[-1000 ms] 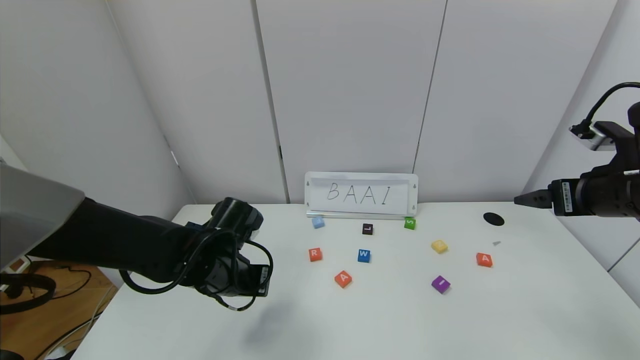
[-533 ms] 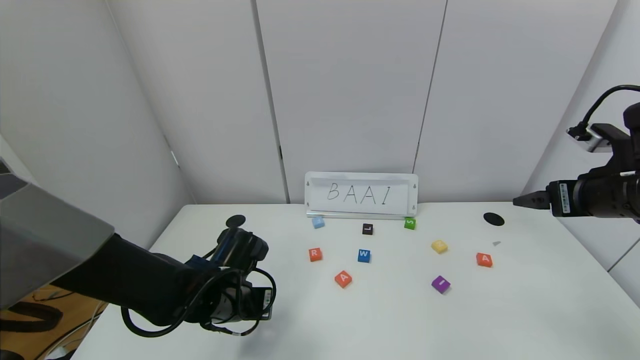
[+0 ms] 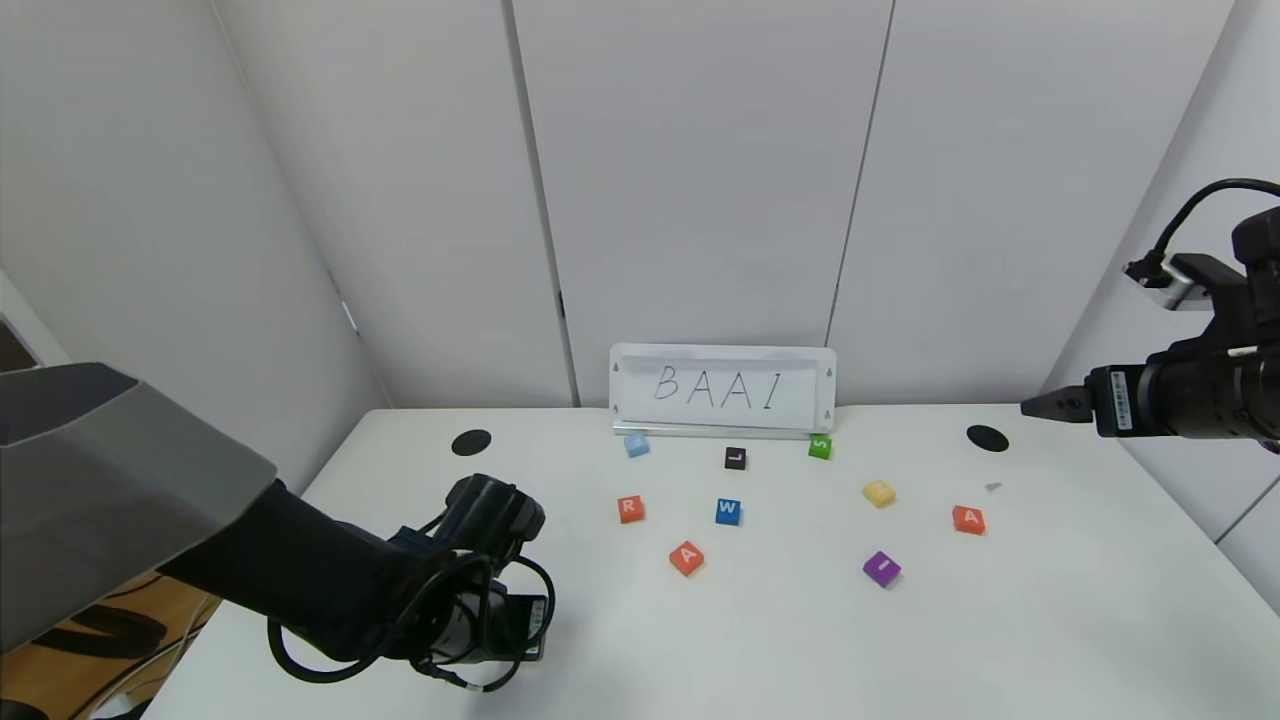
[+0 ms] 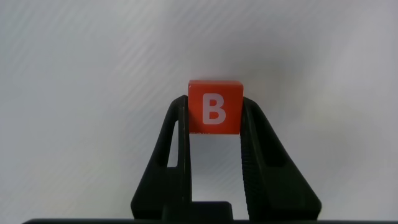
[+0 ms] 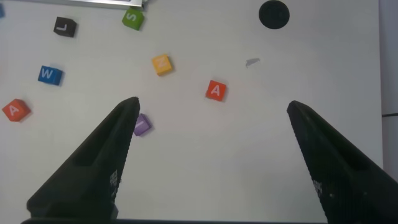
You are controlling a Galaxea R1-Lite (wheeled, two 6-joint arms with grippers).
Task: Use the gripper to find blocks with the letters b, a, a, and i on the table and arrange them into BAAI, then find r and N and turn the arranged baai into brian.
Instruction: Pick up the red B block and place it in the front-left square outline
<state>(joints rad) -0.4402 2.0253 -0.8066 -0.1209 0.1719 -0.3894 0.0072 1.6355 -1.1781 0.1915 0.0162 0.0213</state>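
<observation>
My left gripper (image 4: 214, 107) is shut on the orange-red B tile (image 4: 214, 107), low over the white table (image 3: 760, 640) at its near left. In the head view the left wrist (image 3: 480, 620) hides the fingers and the B. One A tile (image 3: 686, 557) lies near the middle, the other A (image 3: 968, 519) to the right. The purple I (image 3: 881, 568), the R (image 3: 630, 509) and the yellow N (image 3: 879, 492) lie loose. My right gripper (image 3: 1035, 407) is open and empty, high over the far right. Its wrist view shows an A (image 5: 215, 91) and the I (image 5: 142, 125).
A white sign reading BAAI (image 3: 722, 390) stands at the table's back edge. In front of it lie a light blue tile (image 3: 636, 445), a black L (image 3: 735, 458), a green S (image 3: 820, 447) and a blue W (image 3: 727, 511). Black holes sit at far left (image 3: 471, 442) and far right (image 3: 987, 438).
My left arm has dropped and come toward the near edge with the B, uncovering the left hole. The right arm has stayed almost still. The tiles on the table have not moved.
</observation>
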